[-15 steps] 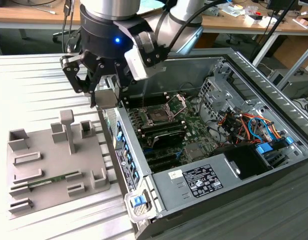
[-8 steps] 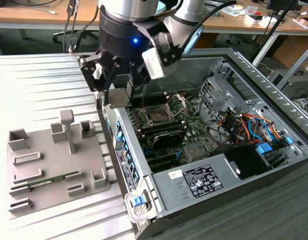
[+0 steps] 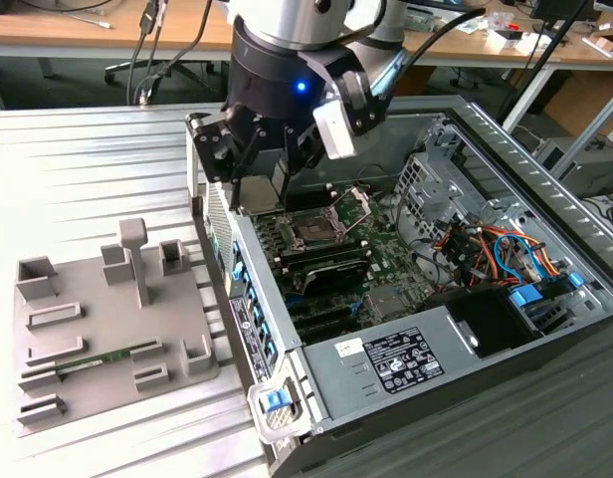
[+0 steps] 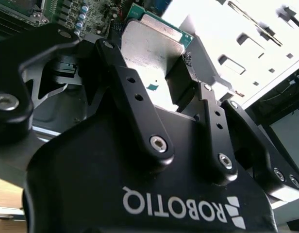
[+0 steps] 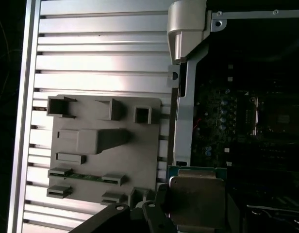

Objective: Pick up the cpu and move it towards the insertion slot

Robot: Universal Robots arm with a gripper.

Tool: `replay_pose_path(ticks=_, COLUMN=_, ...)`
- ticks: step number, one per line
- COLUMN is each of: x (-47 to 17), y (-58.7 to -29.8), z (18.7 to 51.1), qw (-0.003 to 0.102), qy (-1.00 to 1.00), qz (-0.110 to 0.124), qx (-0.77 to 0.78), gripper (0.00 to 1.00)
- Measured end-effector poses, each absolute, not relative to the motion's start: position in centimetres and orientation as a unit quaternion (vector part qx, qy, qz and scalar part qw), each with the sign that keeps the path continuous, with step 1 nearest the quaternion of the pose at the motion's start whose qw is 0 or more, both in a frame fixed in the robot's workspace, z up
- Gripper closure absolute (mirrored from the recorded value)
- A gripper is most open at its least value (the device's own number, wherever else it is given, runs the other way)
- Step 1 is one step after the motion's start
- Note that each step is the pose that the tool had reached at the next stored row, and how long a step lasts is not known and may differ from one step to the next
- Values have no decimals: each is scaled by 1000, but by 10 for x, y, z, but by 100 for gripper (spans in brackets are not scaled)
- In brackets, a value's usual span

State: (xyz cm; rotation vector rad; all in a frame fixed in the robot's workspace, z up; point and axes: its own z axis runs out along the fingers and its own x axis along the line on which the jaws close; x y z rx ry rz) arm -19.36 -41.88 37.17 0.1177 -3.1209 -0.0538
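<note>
My gripper (image 3: 272, 169) hangs over the far left corner of the open computer case, shut on the cpu (image 3: 262, 194). In the second wrist view the cpu (image 4: 149, 46) shows its silvery metal top and green rim, clamped between the two black fingers (image 4: 125, 82) of the gripper (image 4: 152, 68). The first wrist view has the cpu (image 5: 195, 194) held above the case edge. The insertion slot (image 3: 311, 227), a black square socket with its silver frame hinged open, lies on the green board a short way to the exterior view's right of the cpu. It looks dim in the first wrist view, where the slot (image 5: 280, 116) is deeper inside the case.
A grey plastic tray (image 3: 88, 329) with walled pockets sits on the ribbed metal table to the exterior view's left, holding a green memory stick (image 3: 107, 356). The case walls (image 3: 237, 299), drive cage, coloured cables (image 3: 496, 249) and power supply (image 3: 396, 358) crowd round the board.
</note>
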Motion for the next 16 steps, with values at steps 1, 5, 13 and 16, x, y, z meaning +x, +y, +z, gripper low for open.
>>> replay_pose_path(ticks=1, x=-191, y=-419, z=371, qw=9, qy=-999, qz=-18, qx=38, gripper=45)
replay_pose_path(ticks=5, x=-178, y=-419, z=369, qw=10, qy=-999, qz=-24, qx=38, gripper=45)
replay_pose_path(ticks=13, x=-154, y=-419, z=364, qw=10, qy=-998, qz=-42, qx=38, gripper=45)
replay_pose_path(ticks=16, x=-148, y=-419, z=360, qw=11, qy=-998, qz=-43, qx=38, gripper=45)
